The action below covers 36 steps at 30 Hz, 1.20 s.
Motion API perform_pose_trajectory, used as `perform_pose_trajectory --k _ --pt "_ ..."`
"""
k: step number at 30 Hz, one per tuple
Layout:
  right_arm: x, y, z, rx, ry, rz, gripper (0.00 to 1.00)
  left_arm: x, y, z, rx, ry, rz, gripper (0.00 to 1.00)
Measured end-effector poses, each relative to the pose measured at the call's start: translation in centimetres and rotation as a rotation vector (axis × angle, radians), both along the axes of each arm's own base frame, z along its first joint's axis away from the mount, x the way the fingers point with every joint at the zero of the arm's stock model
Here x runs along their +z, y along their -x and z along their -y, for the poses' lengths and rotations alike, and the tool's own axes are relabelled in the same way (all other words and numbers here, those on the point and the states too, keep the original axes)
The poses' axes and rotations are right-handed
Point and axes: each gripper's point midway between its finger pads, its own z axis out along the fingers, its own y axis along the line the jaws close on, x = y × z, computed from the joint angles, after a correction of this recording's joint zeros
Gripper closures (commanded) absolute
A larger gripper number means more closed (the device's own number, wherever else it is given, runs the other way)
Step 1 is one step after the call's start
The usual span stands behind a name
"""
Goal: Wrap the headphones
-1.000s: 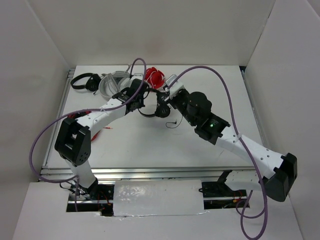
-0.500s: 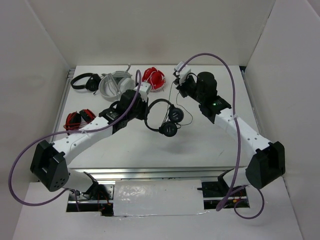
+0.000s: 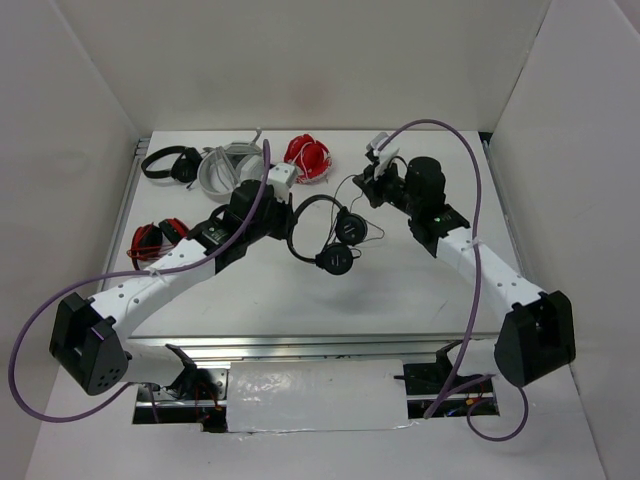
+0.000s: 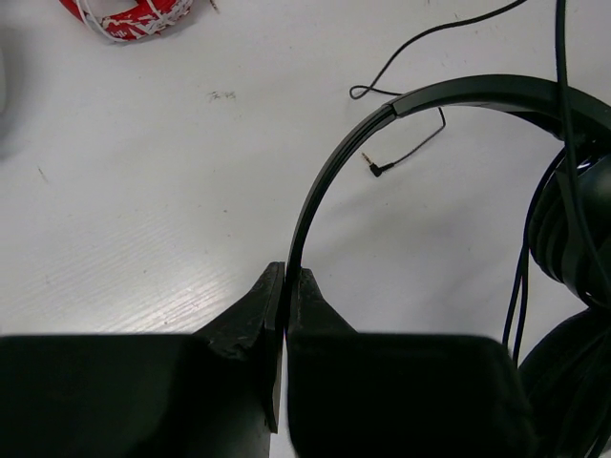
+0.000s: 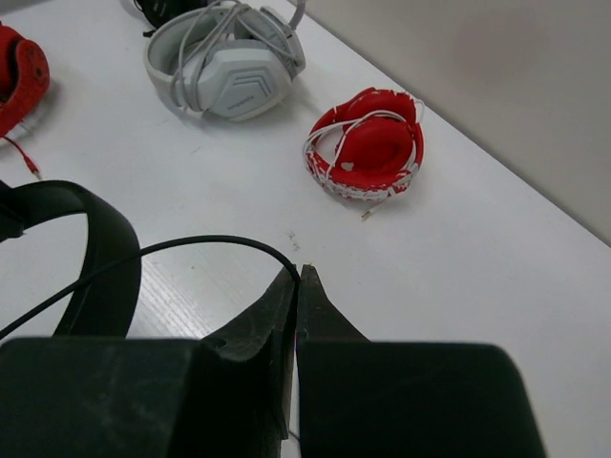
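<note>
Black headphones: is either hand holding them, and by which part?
Both. The left hand pinches the headphones by the thin headband; the right hand pinches their cable.

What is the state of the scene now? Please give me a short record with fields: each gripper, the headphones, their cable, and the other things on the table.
left gripper: shut on the headband of the headphones
right gripper: shut on the cable
headphones: black, between the two grippers
cable: loose, not yet wrapped; its plug lies on the table
other things: grey-white headphones, red-white headphones and black pair at the back; red-black pair at the left edge
</note>
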Motion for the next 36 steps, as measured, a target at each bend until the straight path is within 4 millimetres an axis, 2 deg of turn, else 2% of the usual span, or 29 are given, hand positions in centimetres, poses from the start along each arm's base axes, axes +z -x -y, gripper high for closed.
perform_pose_trajectory --k 5,7,15,20,23,24,27,31,32,36 --pt "2.1 1.3 0.8 -0.014 -0.050 0.061 1.00 0.2 -0.1 0.0 0.002 0.001 0.002 1.00" --pt "2.4 1.7 1.3 -0.022 -0.065 0.079 1.00 0.5 -0.2 0.0 0.002 0.002 0.003 1.00" --pt "0.8 0.7 4.3 -0.097 -0.105 0.034 1.00 1.2 -0.4 0.1 0.002 0.013 0.016 1.00" --pt "-0.5 0.6 4.8 -0.097 -0.138 -0.005 0.99 1.1 -0.5 -0.1 0.015 0.007 0.019 1.00" --pt "-1.2 0.6 4.5 -0.063 -0.141 -0.028 0.89 1.2 -0.6 -0.2 0.018 0.007 0.020 1.00" --pt "-1.6 0.6 4.2 -0.043 -0.138 -0.038 0.79 1.3 -0.7 -0.2 0.016 0.010 0.019 1.00" --pt "-3.3 0.9 2.9 0.041 -0.125 -0.076 0.61 2.2 -0.8 0.3 -0.017 0.041 0.020 1.00" --pt "-5.8 1.1 0.8 0.136 -0.115 -0.137 0.53 4.7 -1.2 1.1 -0.053 0.090 0.048 1.00" --pt "-6.2 1.2 0.2 0.157 -0.115 -0.149 0.43 5.5 -1.4 1.2 -0.056 0.101 0.061 1.00" --pt "-6.2 1.0 -1.9 0.218 -0.123 -0.148 0.33 9.4 -1.8 1.6 -0.063 0.143 0.119 1.00"
